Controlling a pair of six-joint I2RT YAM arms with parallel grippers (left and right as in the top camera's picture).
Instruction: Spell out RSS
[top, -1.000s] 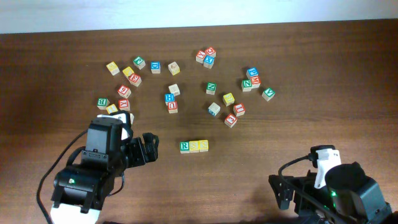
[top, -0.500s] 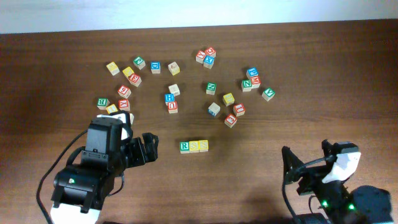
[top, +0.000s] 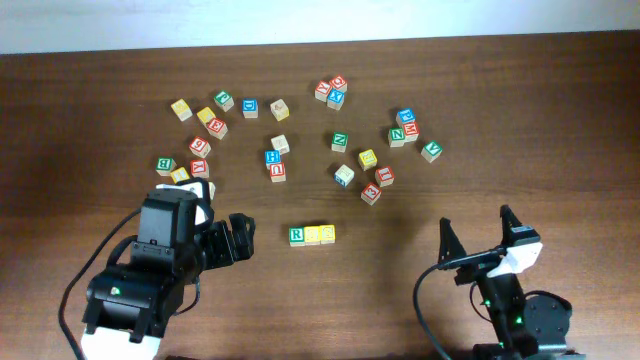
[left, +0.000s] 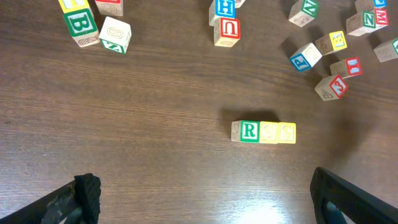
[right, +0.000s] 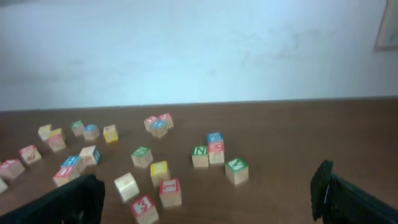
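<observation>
Three cubes stand touching in a row at the table's middle front: the green-bordered R (top: 297, 235) on the left, then two yellow-faced cubes (top: 312, 234) (top: 326, 233). In the left wrist view the R (left: 249, 131) and both yellow cubes (left: 268, 132) (left: 286, 132) lie ahead of my left gripper (left: 208, 196), which is open and empty. In the overhead view my left gripper (top: 243, 240) sits left of the row. My right gripper (top: 474, 222), open and empty, is raised at the front right, well apart from the row. The row is out of the right wrist view, where the right gripper (right: 205, 193) faces the far wall.
Several loose letter cubes are scattered over the back half of the table, in clusters at the left (top: 200, 145), centre (top: 275, 160) and right (top: 405, 128). Nearest the row is a red-lettered cube (top: 371, 194). A white wall (right: 199, 50) runs behind the table's far edge.
The right arm has swung from the front right corner toward the back and tilted its gripper up. The left arm and the cubes have not moved.
</observation>
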